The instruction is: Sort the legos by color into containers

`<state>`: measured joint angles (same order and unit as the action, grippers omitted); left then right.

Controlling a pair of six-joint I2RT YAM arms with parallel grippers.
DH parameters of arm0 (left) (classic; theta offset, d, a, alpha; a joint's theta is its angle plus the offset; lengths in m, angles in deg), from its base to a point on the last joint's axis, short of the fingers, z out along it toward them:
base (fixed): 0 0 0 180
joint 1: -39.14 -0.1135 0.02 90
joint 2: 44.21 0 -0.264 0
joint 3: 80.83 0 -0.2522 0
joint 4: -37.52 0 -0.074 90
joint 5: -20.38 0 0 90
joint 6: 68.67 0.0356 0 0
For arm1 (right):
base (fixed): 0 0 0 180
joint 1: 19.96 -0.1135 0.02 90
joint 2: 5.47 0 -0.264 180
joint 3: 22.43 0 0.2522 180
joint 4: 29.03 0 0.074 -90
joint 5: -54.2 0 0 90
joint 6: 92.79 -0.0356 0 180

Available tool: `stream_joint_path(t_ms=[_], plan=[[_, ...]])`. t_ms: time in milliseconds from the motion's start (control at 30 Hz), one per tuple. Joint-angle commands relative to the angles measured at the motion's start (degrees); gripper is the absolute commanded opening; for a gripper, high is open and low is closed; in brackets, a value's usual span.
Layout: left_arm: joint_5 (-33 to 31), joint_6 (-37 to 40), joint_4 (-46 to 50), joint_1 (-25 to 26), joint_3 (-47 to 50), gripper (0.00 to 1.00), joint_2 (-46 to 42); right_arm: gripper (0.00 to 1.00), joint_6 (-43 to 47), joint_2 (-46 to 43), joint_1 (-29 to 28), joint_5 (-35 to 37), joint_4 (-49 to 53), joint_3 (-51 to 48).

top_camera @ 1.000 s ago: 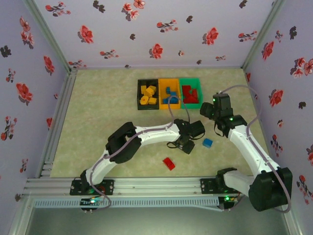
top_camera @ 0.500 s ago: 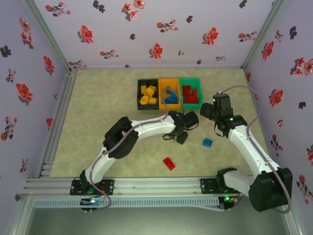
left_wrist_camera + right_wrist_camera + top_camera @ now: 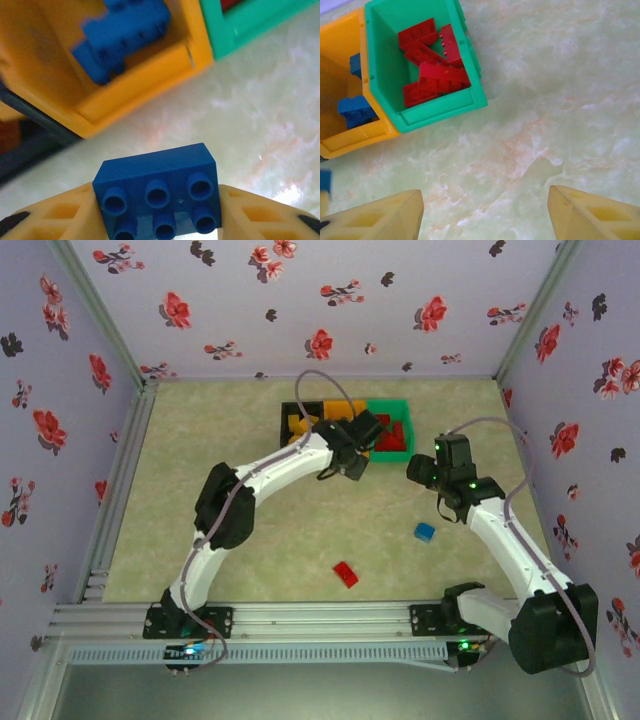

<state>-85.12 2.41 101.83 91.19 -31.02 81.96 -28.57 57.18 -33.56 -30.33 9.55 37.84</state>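
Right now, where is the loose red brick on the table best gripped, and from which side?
Probably from straight above, across the two long sides of the red brick. It lies low and alone on the table, turned slantwise to the near edge, so the grip should be turned to match.

Left arm (image 3: 285,455): I saw white rounded shells joined by bulky black joint housings (image 3: 222,512).
Right arm (image 3: 505,540): on my feed it had the same white shells, with a large black block (image 3: 550,625) low down.
Cables: I followed a thin grey cable (image 3: 320,380) along the left arm and another along the right.
Lights: I noted small green lights (image 3: 470,483) glowing on the right arm's dark housings.
Bases (image 3: 190,620): I saw black mounts, each with a green glow beneath.
Left gripper (image 3: 157,200): its fingers (image 3: 50,220) were pale yellow-orange plastic with hollow ribbed pockets and black patches at the outer edges.
Right gripper (image 3: 485,200): I saw the same yellow wedge-shaped fingers, hollowed inside.
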Motion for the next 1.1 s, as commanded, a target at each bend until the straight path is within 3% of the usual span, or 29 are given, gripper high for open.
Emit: stream_joint_path(t_ms=[0, 233, 500, 600, 667, 767, 867, 1067], plan=[[-3.7, 3.7, 1.5, -1.5, -5.9, 0.5, 1.1, 0.66, -0.9, -1.3, 0.0, -1.8, 0.9, -1.3], [-4.1, 6.6, 1.7, -5.0, -15.3, 0.5, 6.9, 0.66, -1.5, -3.0, -1.9, -1.4, 2.1, -1.9], [-3.8, 10.7, -4.3, -7.3, -18.7, 0.51, 10.8, 0.66, -1.8, -3.1, -3.7, -0.9, 2.7, -1.9], [-2.5, 12.6, -4.3, -8.2, -23.3, 0.64, 14.0, 0.66, -1.9, -2.6, -4.9, -0.6, 2.9, -1.7], [-2.4, 13.4, -3.9, -8.8, -26.9, 0.79, 15.6, 0.66, -2.0, -2.2, -6.2, -0.2, 2.9, -1.7], [-2.3, 13.8, -3.6, -9.5, -29.2, 0.86, 15.4, 0.66, -2.2, -1.3, -8.5, 0.8, 3.2, -1.8], [-2.6, 13.4, -3.1, -9.9, -27.0, 0.86, 12.1, 0.66, -2.0, -0.5, -11.0, 1.2, 3.7, -1.9], [-3.4, 11.5, -3.3, -10.3, -13.7, 0.86, 0.2, 0.65, -0.7, 0.7, -17.8, 0.3, 3.9, -1.7]])
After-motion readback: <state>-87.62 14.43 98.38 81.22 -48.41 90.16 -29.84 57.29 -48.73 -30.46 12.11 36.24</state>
